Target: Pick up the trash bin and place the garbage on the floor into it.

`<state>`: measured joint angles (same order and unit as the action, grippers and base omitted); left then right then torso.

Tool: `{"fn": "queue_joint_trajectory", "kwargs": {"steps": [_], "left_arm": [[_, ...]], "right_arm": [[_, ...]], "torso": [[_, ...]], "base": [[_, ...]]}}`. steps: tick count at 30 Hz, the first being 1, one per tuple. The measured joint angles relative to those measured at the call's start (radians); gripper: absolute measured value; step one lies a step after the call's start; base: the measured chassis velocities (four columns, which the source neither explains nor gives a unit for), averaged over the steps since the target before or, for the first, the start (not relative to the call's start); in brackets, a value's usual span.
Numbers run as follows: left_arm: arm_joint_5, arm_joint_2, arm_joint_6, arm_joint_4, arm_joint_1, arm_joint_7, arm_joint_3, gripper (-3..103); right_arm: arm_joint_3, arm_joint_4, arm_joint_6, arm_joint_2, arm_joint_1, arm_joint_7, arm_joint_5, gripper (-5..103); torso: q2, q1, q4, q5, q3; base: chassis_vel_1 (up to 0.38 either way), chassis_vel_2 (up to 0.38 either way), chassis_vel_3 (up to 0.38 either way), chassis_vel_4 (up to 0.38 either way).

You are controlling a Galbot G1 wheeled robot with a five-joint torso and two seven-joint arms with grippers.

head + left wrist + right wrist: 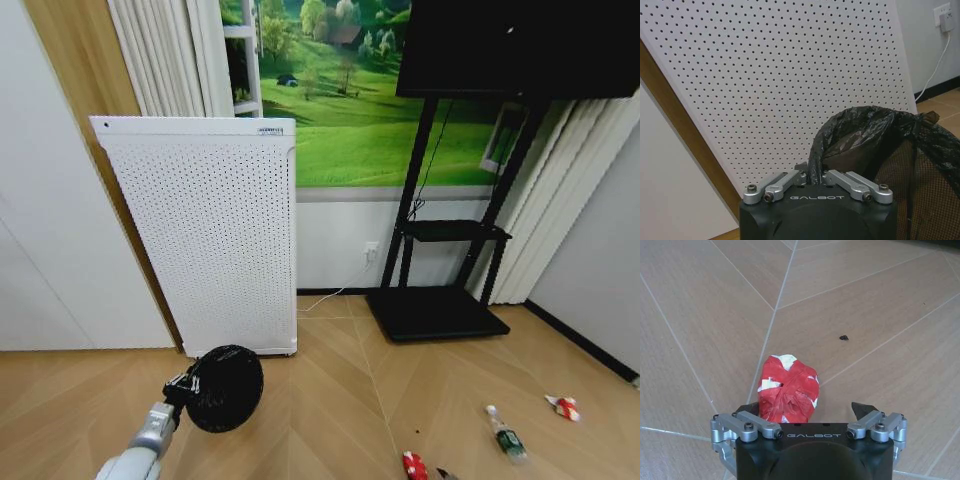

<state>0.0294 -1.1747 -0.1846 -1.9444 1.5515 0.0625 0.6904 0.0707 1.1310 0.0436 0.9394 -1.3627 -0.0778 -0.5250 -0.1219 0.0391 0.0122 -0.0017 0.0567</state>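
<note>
The trash bin (226, 388), black wire mesh with a black bag liner, hangs tilted just above the floor in front of the white perforated box. My left gripper (184, 386) is shut on its rim; in the left wrist view the gripper (812, 175) pinches the liner and the mesh (932, 205) beside it. The garbage lies on the floor at the lower right: a crumpled red-and-white piece (413, 465), a clear bottle with a green label (507, 434) and a red-and-white wrapper (565, 407). My right gripper (805, 409) is open low over the red-and-white piece (787, 390), which lies between its fingers.
A tall white perforated box (212, 235) leans against the wall just behind the bin. A black TV stand (440, 310) sits to the right, with a cable running to a wall socket (371, 252). Bare wood floor (330, 400) lies between bin and garbage.
</note>
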Motion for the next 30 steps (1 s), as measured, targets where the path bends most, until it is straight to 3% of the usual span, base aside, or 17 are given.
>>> {"fn": "queue_joint_trajectory", "kwargs": {"steps": [15, 17, 23, 25, 28, 30], "left_arm": [[-0.002, 0.000, 0.004, 0.015, -0.008, 0.000, -0.010, 6], [-0.003, -0.002, 0.005, 0.018, -0.009, 0.000, -0.012, 6], [-0.005, -0.006, 0.005, 0.022, -0.013, 0.000, -0.014, 6], [-0.007, -0.010, 0.006, 0.027, -0.019, 0.000, -0.016, 6], [-0.008, -0.012, 0.007, 0.028, -0.020, -0.001, -0.016, 6], [-0.008, -0.012, 0.008, 0.029, -0.020, -0.001, -0.016, 6]], "right_arm": [[0.000, -0.004, -0.034, -0.012, -0.013, 0.016, 0.028, 98], [0.003, 0.048, -0.025, -0.037, -0.038, 0.009, 0.021, 91], [0.010, 0.114, -0.004, -0.067, -0.070, 0.005, 0.009, 74], [0.018, 0.134, -0.004, -0.074, -0.077, 0.002, 0.010, 57], [0.023, 0.136, -0.007, -0.074, -0.078, 0.000, 0.012, 49], [0.024, 0.137, -0.008, -0.074, -0.078, 0.000, 0.012, 49]], "torso": [[0.001, 0.000, -0.0009, 0.0028, 0.000], [0.001, 0.000, -0.0014, 0.0046, 0.001], [0.001, 0.000, -0.0001, 0.0035, 0.001], [0.001, 0.000, -0.0002, 0.0027, 0.001], [0.001, 0.000, -0.0005, 0.0024, 0.000], [0.001, 0.000, -0.0004, 0.0023, 0.000]], "base": [[0.000, 0.000, 0.000, 0.000], [0.000, 0.000, 0.000, 0.000], [0.000, 0.000, 0.000, 0.000], [0.000, 0.000, 0.000, 0.000], [0.000, 0.000, 0.000, 0.000], [0.000, 0.000, 0.000, 0.000]]}}
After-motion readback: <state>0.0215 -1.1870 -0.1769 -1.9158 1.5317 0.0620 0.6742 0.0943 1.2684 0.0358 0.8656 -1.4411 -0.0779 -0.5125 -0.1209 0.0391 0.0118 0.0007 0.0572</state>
